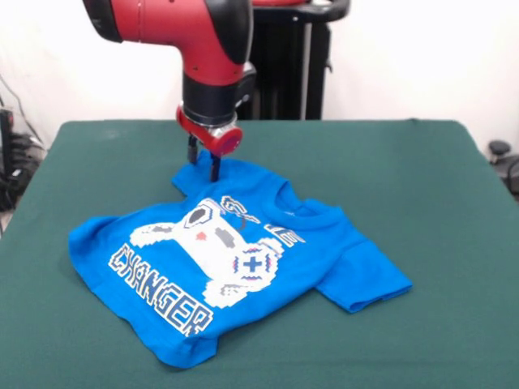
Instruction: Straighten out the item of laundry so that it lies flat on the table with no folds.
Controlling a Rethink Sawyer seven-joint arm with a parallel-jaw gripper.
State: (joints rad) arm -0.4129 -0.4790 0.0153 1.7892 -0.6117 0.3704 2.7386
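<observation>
blue t-shirt [243, 259] lying on the green table [422, 186], the gripper [204, 162] down at its far sleeve.

the shirt sits left of the table's middle, printed side up, turned at an angle; a fold near the collar swallows part of the upper word, while "changer" reads clearly. the sleeve under the gripper is bunched and partly hidden behind the dark fingers [215, 167], which press into the cloth; they stand apart and do not pinch it. the red arm [186, 32] covers the black pedestal [288, 73] behind. cables [16, 154] show at the left edge.
</observation>
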